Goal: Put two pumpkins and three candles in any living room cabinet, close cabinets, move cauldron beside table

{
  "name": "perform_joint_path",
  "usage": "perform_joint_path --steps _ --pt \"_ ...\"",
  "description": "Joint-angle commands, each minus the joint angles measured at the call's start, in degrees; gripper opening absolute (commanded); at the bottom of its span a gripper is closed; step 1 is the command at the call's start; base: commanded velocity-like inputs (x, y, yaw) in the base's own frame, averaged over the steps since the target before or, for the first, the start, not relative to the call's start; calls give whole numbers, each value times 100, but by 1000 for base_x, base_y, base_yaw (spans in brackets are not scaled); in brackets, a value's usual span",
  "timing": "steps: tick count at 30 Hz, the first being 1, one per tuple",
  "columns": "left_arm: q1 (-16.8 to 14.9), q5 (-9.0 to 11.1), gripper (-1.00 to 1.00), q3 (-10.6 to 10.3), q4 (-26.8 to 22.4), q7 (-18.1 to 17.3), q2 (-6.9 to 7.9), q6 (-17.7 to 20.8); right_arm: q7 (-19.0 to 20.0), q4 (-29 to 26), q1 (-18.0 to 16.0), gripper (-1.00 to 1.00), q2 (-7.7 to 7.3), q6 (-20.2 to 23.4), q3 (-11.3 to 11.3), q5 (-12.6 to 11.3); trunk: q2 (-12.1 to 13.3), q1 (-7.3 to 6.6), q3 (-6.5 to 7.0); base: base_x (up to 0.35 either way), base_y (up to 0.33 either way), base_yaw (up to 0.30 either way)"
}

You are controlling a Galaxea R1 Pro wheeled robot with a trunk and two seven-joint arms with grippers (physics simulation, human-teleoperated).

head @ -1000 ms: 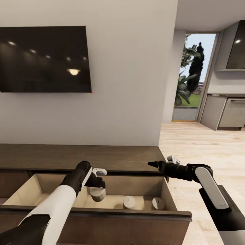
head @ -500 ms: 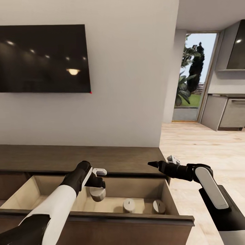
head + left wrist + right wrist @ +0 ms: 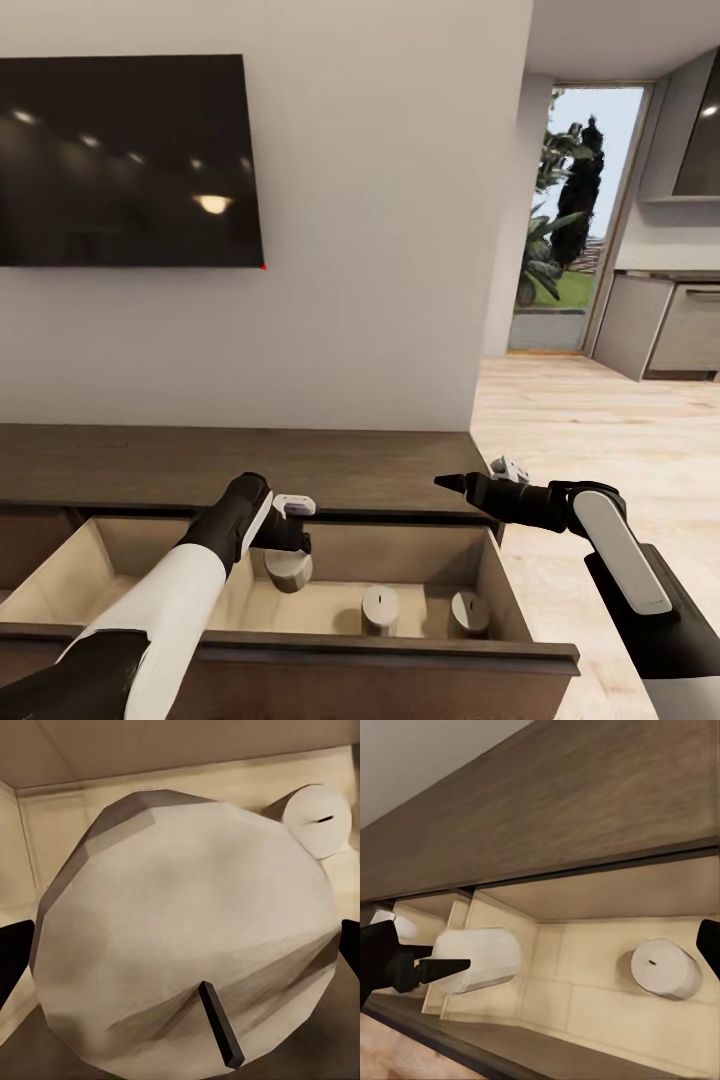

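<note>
Overhead, a black TV (image 3: 125, 160) is mounted on the pale wall above the long dark-brown cabinet (image 3: 240, 462), whose wide drawer (image 3: 300, 655) is pulled out so that the beige interior is exposed. Light plank floor (image 3: 590, 420) is seen to the right, running toward a doorway.

Inside the drawer, the left hand (image 3: 288, 560) is lowered over the middle section and is closed around a pale candle (image 3: 289, 571), which is held above the drawer floor; from the left wrist view the candle (image 3: 187, 945) is seen end-on with its dark wick toward the camera, and the fingertips are only glimpsed at either edge. Whether the candle's base touches the floor cannot be told with certainty.

Two more candles stand upright on the drawer floor to the right of the held one: the middle candle (image 3: 379, 610) nearby and the far-right candle (image 3: 469, 612) close to the drawer's right wall.

The right hand (image 3: 452, 483) is held above the cabinet top near the drawer's right end, empty, its fingers spread wide open.
</note>
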Motion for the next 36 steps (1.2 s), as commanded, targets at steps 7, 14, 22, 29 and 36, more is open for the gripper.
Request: perform_joint_path --steps 7,14,22,29,36 --pt "-2 -64 -100 13 -10 -53 -3 18 -60 -6 -5 100 -26 4 -7 -60 -13 16 -162 1 0 0" --pt "-2 -64 -100 13 -8 -46 2 18 433 7 90 100 -192 4 -280 -62 -22 34 -317 0 0 0" --pt "-2 -64 -100 11 -12 -36 5 18 1785 26 574 100 -451 4 -1253 -20 -33 55 -494 0 0 0" --pt "-2 -64 -100 11 -17 -36 6 18 2339 31 736 100 -467 4 -1647 -33 -34 57 -516 0 0 0" --pt "-2 -64 -100 11 -15 -36 6 18 2637 31 825 100 -464 4 -1891 0 -34 57 -516 96 0 0"
